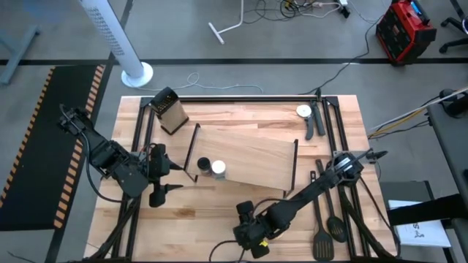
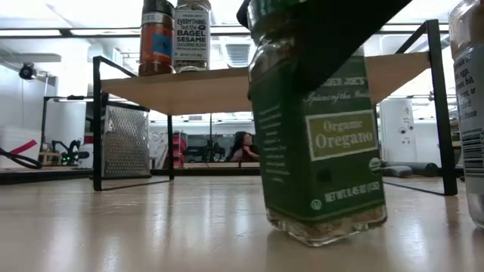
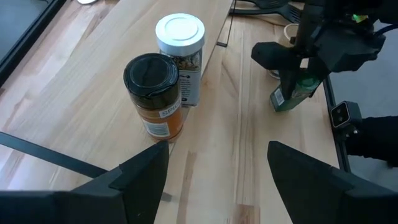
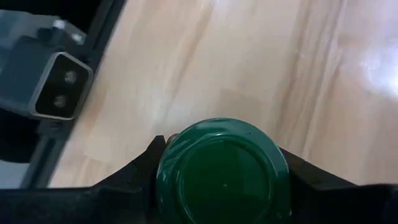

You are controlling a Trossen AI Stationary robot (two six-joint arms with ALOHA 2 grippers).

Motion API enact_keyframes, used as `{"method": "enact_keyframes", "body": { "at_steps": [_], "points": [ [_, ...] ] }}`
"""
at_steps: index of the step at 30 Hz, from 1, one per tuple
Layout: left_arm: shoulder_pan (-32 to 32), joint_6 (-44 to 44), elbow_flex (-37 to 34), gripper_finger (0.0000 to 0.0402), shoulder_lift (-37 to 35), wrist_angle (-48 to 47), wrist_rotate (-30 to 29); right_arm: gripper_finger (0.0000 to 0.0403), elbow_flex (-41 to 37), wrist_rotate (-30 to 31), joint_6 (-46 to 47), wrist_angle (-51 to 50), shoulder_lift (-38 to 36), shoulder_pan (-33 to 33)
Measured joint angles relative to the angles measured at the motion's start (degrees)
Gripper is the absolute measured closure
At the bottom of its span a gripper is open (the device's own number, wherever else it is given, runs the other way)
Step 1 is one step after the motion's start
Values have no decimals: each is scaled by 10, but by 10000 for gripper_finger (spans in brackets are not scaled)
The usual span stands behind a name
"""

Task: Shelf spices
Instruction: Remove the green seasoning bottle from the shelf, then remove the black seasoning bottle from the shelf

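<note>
The shelf [image 1: 252, 155] stands mid-table. Near its left end two spices stand on their bases, one with a black lid [image 1: 203, 166] [image 3: 151, 74] and one with a white lid [image 1: 218, 169] [image 3: 180, 32]. My left gripper [image 1: 174, 178] [image 3: 214, 180] hovers open just left of the shelf, pointing at those two jars. My right gripper [image 1: 250, 228] [image 4: 224, 168] is near the table's front edge, shut on a green oregano jar [image 2: 318, 143] [image 3: 291, 93]. My right gripper pinches the oregano jar at its green lid [image 4: 224, 171], one finger [image 4: 144, 163] on each of two opposite sides. The fingers come from above, slanting down. The jar hangs below them, slightly tilted. Whether its base [image 2: 321, 234] touches the tabletop cannot be told.
A box grater [image 1: 170, 111] stands at the far left. A white dial-faced tool with a dark handle [image 1: 307, 117] lies at the far right, and dark spatulas [image 1: 327, 223] lie front right. Another jar [image 2: 470, 113] shows at the low view's right edge. A small camera [image 4: 59, 84] sits at the front edge.
</note>
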Motion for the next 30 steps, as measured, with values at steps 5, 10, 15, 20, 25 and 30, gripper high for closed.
{"method": "enact_keyframes", "body": {
  "at_steps": [5, 10, 15, 20, 25, 30],
  "points": [
    [0, -7, 0, 138, 0, -2, 1, 205, 0, 7, 5, -7, 0, 0],
    [-1, -8, 0, 138, 0, -3, 4, 154, 0, 7, 24, -28, -2, 0],
    [-1, -8, 0, 138, 0, -3, 4, 124, 5, 3, 42, -56, -15, 0],
    [0, -7, 0, 138, 0, -3, 4, 111, 31, 23, 55, -82, -56, 0],
    [0, -4, 0, 138, 0, -2, 4, 110, 45, 70, 50, -91, -106, 0],
    [0, 12, 0, 138, 8, -2, -3, 118, 45, 121, 37, -92, -149, -3]
  ]
}}
